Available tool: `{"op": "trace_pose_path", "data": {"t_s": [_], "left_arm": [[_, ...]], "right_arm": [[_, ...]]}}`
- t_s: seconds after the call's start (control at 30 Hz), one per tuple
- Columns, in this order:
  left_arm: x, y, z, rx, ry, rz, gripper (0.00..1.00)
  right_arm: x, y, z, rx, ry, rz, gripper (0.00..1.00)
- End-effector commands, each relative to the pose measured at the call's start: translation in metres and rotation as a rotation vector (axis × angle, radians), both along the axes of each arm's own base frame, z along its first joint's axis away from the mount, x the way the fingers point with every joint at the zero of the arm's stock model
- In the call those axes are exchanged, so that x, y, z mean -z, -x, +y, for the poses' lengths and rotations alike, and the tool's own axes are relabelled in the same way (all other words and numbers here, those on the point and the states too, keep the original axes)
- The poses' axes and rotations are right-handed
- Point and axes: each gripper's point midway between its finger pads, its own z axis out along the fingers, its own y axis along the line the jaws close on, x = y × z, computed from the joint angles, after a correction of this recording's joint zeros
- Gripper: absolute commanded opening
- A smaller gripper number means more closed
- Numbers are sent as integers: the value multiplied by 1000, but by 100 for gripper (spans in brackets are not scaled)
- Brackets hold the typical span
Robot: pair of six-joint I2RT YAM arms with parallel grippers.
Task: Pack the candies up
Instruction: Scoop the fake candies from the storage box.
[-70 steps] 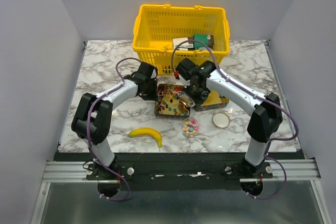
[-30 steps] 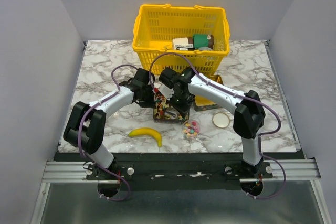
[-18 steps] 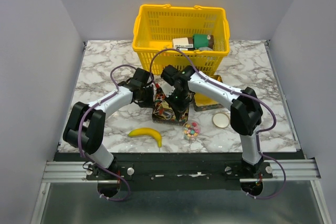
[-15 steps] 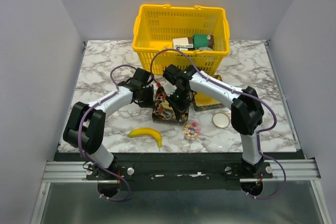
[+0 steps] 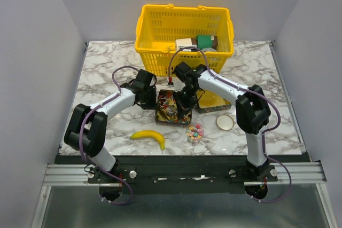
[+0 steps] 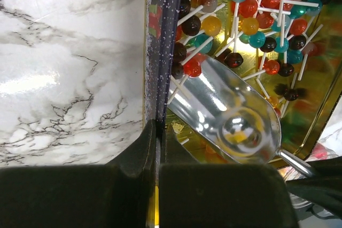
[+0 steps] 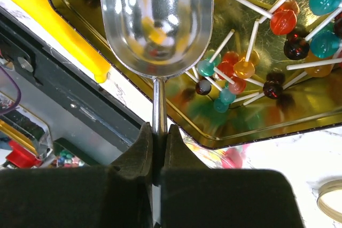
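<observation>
A dark tin [image 5: 170, 120] with a gold inside holds round lollipops [image 6: 251, 9] on white sticks. My left gripper [image 6: 157, 126] is shut on the tin's left wall [image 6: 159, 52]. My right gripper [image 7: 158, 129] is shut on the thin handle of a shiny metal scoop [image 7: 157, 20], whose bowl lies inside the tin [image 7: 278, 116] beside a few lollipops [image 7: 230, 70]. Only reflections show in the bowl. From above, both grippers [image 5: 156, 100] [image 5: 184, 105] meet over the tin. Tiny multicoloured candies [image 5: 194, 131] fill a small clear cup just in front of it.
A yellow banana [image 5: 149, 136] lies front left of the tin. A round lid [image 5: 225, 122] rests to the right of the cup, and a gold tin lid [image 5: 215, 101] lies behind it. The yellow basket [image 5: 160, 22] with boxes stands at the back.
The left gripper closed on the tin's left wall and has stayed there. The right arm swung the scoop left over the tin.
</observation>
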Motion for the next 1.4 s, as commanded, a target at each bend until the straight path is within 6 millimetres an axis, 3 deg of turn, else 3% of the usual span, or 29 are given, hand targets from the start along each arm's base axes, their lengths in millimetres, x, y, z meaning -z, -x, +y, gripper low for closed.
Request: {"op": "trace_pose_path", "data": {"t_s": [0.0, 0.23, 0.5, 0.93, 1.37], "left_arm": [[15, 6, 5, -14, -39, 41, 0], [15, 7, 5, 5, -40, 32, 0], [19, 8, 5, 29, -48, 34, 0], [15, 1, 0, 27, -30, 24, 0], [4, -23, -7, -24, -20, -7, 0]], "right_arm": [[27, -11, 6, 31, 48, 24, 1], [49, -27, 1, 88, 111, -7, 1], [55, -54, -4, 143, 137, -68, 1], [64, -94, -27, -23, 216, -387, 1], [66, -100, -34, -48, 235, -506, 1]]}}
